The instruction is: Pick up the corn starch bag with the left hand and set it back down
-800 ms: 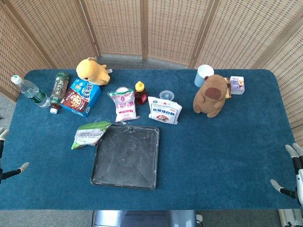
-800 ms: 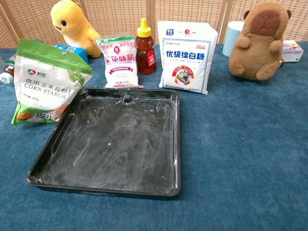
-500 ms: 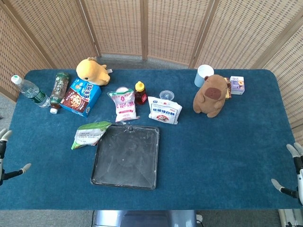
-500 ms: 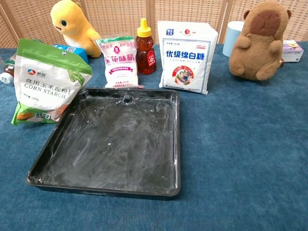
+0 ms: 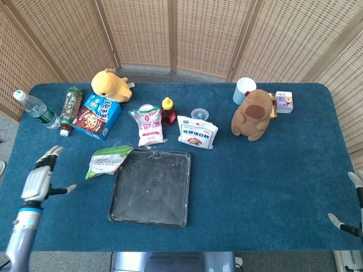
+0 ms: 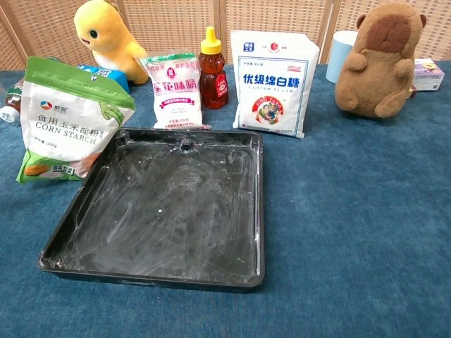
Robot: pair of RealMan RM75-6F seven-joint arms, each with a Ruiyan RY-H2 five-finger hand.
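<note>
The corn starch bag (image 5: pixel 108 161) is white and green and stands on the blue table just left of the black tray (image 5: pixel 151 187). In the chest view the corn starch bag (image 6: pixel 68 123) shows upright at the far left, its label facing me. My left hand (image 5: pixel 41 178) is over the table's left part, fingers spread and holding nothing, roughly a hand's width left of the bag. My right hand (image 5: pixel 354 204) shows only partly at the right edge of the head view, fingers apart and empty. Neither hand appears in the chest view.
Behind the tray stand a pink MSG bag (image 5: pixel 147 126), a honey bottle (image 5: pixel 168 111) and a white sugar bag (image 5: pixel 197 132). A cookie box (image 5: pixel 97 115), two bottles (image 5: pixel 39 111) and a yellow plush (image 5: pixel 112 85) sit at back left. A brown plush (image 5: pixel 252 114) and cup (image 5: pixel 244 90) are at back right.
My left hand has moved down and to the right from the table's left edge onto the table, toward the corn starch bag. The right hand has barely shifted.
</note>
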